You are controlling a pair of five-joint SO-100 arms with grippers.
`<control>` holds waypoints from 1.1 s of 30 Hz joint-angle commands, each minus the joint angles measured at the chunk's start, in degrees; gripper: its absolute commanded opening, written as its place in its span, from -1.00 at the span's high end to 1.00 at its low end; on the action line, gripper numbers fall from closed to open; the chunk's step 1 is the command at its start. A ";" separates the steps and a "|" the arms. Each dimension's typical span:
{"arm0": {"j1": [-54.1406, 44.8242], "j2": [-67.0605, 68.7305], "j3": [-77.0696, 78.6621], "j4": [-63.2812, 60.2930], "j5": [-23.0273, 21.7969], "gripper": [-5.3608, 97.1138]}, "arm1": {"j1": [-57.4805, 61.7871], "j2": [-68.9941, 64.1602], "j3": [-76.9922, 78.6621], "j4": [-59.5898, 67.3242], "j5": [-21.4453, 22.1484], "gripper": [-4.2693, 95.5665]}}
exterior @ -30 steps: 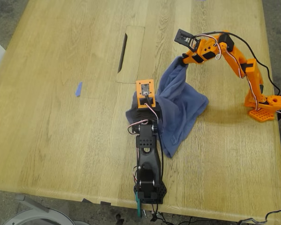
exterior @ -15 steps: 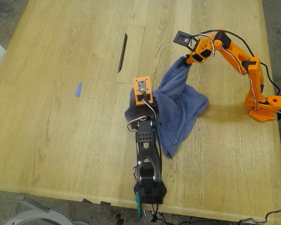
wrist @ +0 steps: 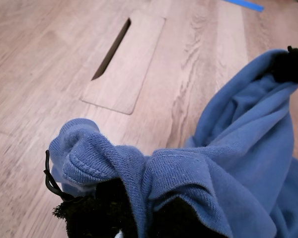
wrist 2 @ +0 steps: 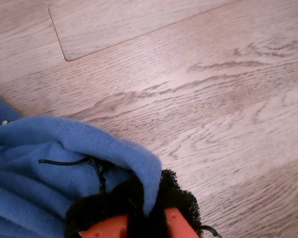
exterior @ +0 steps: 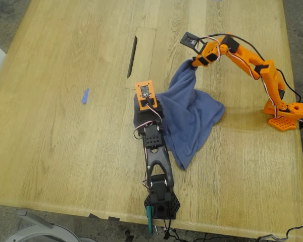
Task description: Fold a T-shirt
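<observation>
The first gripper is closed on a bunched hem of the T-shirt. The second gripper pinches another edge and holds it above the table. The shirt hangs crumpled between both, near the middle of the exterior view. The step seems to be spreading the cloth flat; next, both grips probably must pull apart. Only the first wrist view shows the hem stitching; only the exterior view shows the shirt's trailing end lying on the wood.
</observation>
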State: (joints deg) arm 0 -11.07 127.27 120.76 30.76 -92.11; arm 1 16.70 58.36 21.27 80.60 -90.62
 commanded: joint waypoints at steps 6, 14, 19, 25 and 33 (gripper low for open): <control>-3.52 -2.02 -1.49 -5.45 -0.18 0.90 | 1.49 -1.32 -0.44 -3.60 -0.44 0.92; -5.54 -5.80 -1.93 -9.67 -0.18 0.90 | 2.81 -5.89 -4.57 -5.98 -0.53 0.92; -6.59 -8.35 -2.20 -12.83 -0.18 0.90 | 3.52 -11.87 -12.66 -7.73 -0.53 0.92; -7.38 -13.10 -5.01 -16.17 -0.26 0.90 | 4.39 -20.21 -26.81 -5.10 -0.62 0.92; -7.82 -18.28 -7.91 -19.78 -0.26 0.90 | 4.92 -22.50 -29.36 -7.91 -0.62 0.92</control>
State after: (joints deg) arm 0 -16.79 108.19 118.83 14.06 -91.93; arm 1 19.95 35.33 -4.92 74.62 -90.79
